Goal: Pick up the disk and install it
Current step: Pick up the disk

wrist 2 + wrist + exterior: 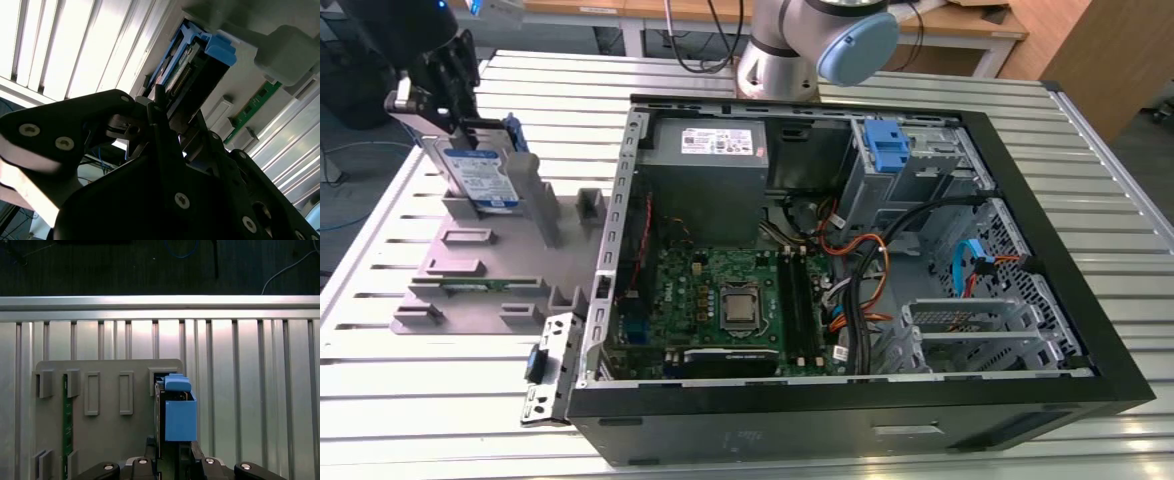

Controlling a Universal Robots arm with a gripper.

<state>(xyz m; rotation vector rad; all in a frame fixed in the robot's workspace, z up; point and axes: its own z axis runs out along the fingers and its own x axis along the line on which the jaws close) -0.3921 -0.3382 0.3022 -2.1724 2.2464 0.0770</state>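
**Supervisor:** Where is the task item?

**Inspector:** The flat silver-grey hard disk in its blue plastic caddy (483, 172) stands on edge in a slot of the grey moulded plastic parts holder (467, 270). The holder sits on the slatted aluminium table (427, 400) at the exterior view's left, outside the open black desktop computer case (1067, 330). In my judgement the upright slot is there to present the disk's top end for a grasp from above.

**Supervisor:** And the arm's hand?

**Inspector:** The black gripper (443, 110) sits directly over the disk's upper end, touching it. In the first wrist view it lines up with the disk's narrow edge, and the caddy's blue end shows just beyond it. The gripper has closed on the disk.

**Supervisor:** Is anything lifted?

**Inspector:** No. The disk's lower end is seated in the holder. I judge the pick-up not yet complete and the installation not begun.

**Supervisor:** What is the state of the case?

**Inspector:** The side panel is off and the interior is exposed from above. A blue plastic bracket (890, 148) stands in the drive bay, near the grey metal power-supply box (707, 148) and well apart from the disk. A green memory stick (470, 288) lies in another slot of the holder, clear of the gripper.
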